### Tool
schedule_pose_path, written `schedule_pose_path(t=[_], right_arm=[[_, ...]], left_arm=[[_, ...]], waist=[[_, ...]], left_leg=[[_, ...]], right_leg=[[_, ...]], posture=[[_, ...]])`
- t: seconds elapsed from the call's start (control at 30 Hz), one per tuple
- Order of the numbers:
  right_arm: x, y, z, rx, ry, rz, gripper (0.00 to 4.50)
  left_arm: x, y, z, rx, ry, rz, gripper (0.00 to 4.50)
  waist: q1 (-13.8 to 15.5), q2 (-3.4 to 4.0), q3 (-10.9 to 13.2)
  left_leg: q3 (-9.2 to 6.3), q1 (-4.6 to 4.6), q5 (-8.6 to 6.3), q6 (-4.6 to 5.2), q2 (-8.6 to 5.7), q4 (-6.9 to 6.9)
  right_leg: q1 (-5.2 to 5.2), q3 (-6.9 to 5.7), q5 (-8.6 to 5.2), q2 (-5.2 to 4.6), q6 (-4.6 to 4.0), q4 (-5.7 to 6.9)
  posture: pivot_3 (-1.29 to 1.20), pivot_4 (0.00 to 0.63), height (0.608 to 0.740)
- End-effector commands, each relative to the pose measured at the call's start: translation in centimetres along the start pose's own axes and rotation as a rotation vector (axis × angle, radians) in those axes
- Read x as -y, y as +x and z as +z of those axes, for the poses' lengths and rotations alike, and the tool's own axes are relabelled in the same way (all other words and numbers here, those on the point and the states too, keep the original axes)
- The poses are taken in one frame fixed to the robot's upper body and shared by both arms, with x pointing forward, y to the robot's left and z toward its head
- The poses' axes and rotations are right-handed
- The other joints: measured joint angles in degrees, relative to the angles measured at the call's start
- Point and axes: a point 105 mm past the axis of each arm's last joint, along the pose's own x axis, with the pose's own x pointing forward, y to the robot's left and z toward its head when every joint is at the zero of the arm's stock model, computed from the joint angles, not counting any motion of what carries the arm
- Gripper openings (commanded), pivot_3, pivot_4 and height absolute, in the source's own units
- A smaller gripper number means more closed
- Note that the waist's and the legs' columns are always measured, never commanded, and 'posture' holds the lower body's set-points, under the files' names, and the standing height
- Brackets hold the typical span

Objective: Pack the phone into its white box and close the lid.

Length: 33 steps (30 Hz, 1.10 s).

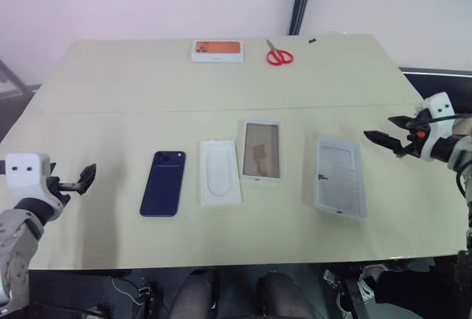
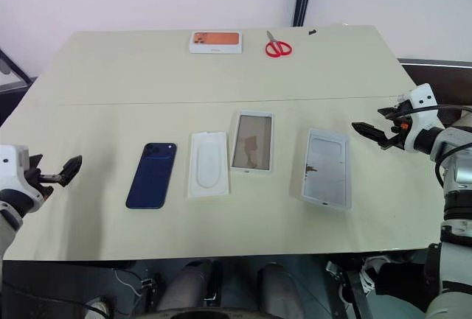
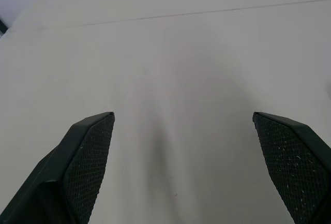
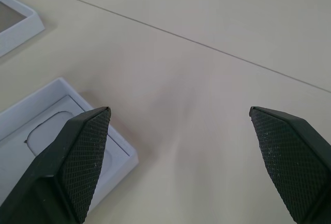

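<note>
Head views, cut off: the left gripper (image 1: pixel 82 179) and right gripper (image 1: pixel 385 139) enter from the picture's sides, their arms partly out of frame.
Head views, task things: on the table (image 1: pixel 221 83) lies a row. The white box (image 1: pixel 262 150) with its brownish inner panel is the landmark. The phone (image 1: pixel 164 183) lies back up, well to the box's left. The lid (image 1: pixel 340 176) lies inside up, to the box's right.
Head views, other things: a flat white insert (image 1: pixel 219 172) sits between phone and box, just beside the box. A white box with orange picture (image 1: pixel 217 51) and red scissors (image 1: pixel 279 54) lie far behind the box, at the table's back edge.
Head views, grippers: both released and empty; left hovers well left of the phone, right hovers right of the lid.
Left wrist view: fingers (image 3: pixel 85 164) spread wide over bare table; nothing between them.
Right wrist view: fingers (image 4: pixel 77 164) spread wide; one hides part of the lid's corner (image 4: pixel 62 131). A corner of the white box (image 4: pixel 18 22) is cut by the picture's edge.
</note>
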Motion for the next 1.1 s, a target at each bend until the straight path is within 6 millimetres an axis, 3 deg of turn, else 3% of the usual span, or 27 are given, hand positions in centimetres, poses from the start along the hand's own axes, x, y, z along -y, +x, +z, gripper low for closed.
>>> schedule_pose_path(t=[0.03, 0.37, 0.53, 0.67, 0.8, 0.87, 0.93, 1.0, 1.1], right_arm=[[0.4, -0.4, 1.8, 0.032, -0.051, -0.005, 4.5], [-1.3, 0.6, 2.6, 0.054, -0.09, 0.041, 4.5], [-4.0, 1.6, 3.6, 0.079, -0.151, 0.114, 4.5], [-7.7, 2.4, 4.0, 0.095, -0.224, 0.195, 4.5], [-10.0, 2.6, 4.1, 0.1, -0.26, 0.228, 4.5], [-11.1, 2.6, 4.6, 0.11, -0.309, 0.258, 4.5], [-12.2, 2.8, 5.3, 0.13, -0.343, 0.281, 4.5], [-13.0, 2.8, 5.9, 0.15, -0.351, 0.301, 4.5], [-13.5, 2.7, 6.0, 0.158, -0.354, 0.316, 4.5]], left_arm=[[0.0, -0.3, 1.3, 0.047, 0.019, 0.011, 4.49], [0.2, 0.1, 1.6, 0.055, 0.02, 0.002, 4.49], [1.3, 1.1, 2.6, 0.08, 0.005, -0.041, 4.49], [5.0, 3.1, 4.1, 0.098, 0.02, -0.167, 4.49], [7.6, 4.7, 6.0, 0.128, -0.038, -0.259, 4.49], [9.9, 5.3, 7.2, 0.144, -0.044, -0.348, 4.49], [13.5, 6.1, 8.0, 0.078, -0.05, -0.479, 4.49], [16.1, 5.9, 8.1, -0.011, -0.045, -0.578, 4.49], [17.8, 5.0, 8.4, -0.105, -0.151, -0.671, 4.49]], waist=[[0.02, 0.0, 0.0], [0.04, 0.0, 0.0], [0.09, 0.0, 0.0], [0.43, 0.0, 0.0], [0.5, -0.01, 0.0], [0.26, -0.02, 0.01], [0.28, -0.03, 0.01], [0.2, -0.04, 0.02], [-0.16, -0.04, 0.02]], left_leg=[[0.0, 0.0, 0.0, 0.0, 0.0, 0.0], [0.0, 0.0, 0.0, 0.0, 0.0, 0.0], [0.0, 0.0, 0.0, 0.0, 0.0, 0.0], [-0.01, -0.01, 0.0, -0.01, 0.0, 0.02], [-0.02, -0.04, 0.01, -0.02, -0.01, 0.07], [-0.01, -0.05, 0.08, -0.14, -0.01, 0.07], [-0.02, -0.05, 0.1, -0.17, -0.01, 0.07], [-0.06, -0.07, 0.11, -0.18, -0.01, 0.11], [-0.04, -0.09, 0.14, -0.25, -0.02, 0.12]], right_leg=[[0.0, 0.0, 0.0, 0.0, 0.0, 0.0], [0.01, 0.0, 0.0, 0.0, 0.0, 0.0], [0.01, -0.01, 0.0, 0.0, 0.0, 0.0], [0.01, -0.02, 0.0, 0.0, 0.0, 0.0], [0.0, -0.04, 0.0, 0.01, 0.01, 0.01], [-0.01, -0.03, 0.01, 0.01, 0.01, 0.01], [-0.01, -0.04, 0.01, 0.03, 0.01, 0.02], [-0.01, -0.09, 0.01, 0.05, 0.02, 0.05], [-0.02, -0.06, 0.01, 0.05, 0.02, 0.04]], posture=[[0.0, 0.15, 0.74], [0.0, 0.15, 0.74], [0.0, 0.15, 0.74], [0.0, 0.15, 0.74], [0.0, 0.15, 0.74], [0.0, 0.15, 0.74], [0.0, 0.15, 0.74], [0.0, 0.15, 0.74], [0.0, 0.15, 0.74]])
